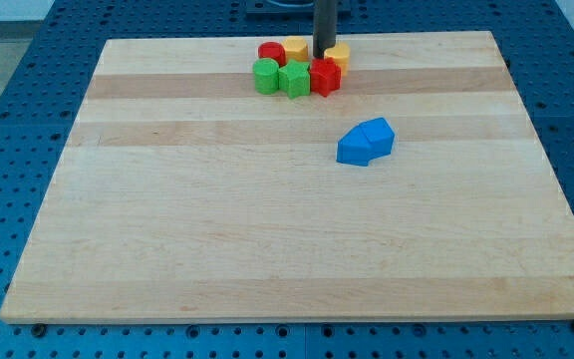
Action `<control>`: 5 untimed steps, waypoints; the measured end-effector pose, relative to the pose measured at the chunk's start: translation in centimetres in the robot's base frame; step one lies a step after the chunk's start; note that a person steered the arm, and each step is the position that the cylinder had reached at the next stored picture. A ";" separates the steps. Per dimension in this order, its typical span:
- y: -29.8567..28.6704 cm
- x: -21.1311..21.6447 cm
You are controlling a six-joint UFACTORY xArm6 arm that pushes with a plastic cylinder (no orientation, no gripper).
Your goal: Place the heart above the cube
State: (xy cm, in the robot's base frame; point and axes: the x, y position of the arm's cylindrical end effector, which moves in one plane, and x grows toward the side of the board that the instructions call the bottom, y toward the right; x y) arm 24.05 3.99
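Note:
My tip (322, 56) stands near the view's top, in a cluster of blocks, between a yellow block (296, 49) on its left and a yellow block (338, 54) on its right. A red block (271, 52) lies at the cluster's top left. Below are a green block (266, 75), a green block (293, 79) and a red block (325, 76), which sits just below the tip. Two blue blocks lie touching at centre right: a triangular one and a cube-like one up and to its right (377, 133). Which block is the heart cannot be made out.
The blocks lie on a light wooden board (267, 229) that rests on a blue perforated table (28, 60). The cluster sits close to the board's top edge.

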 end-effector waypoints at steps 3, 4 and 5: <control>4.3 3.7; 5.8 3.5; 6.7 3.3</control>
State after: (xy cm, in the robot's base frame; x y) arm 27.33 10.69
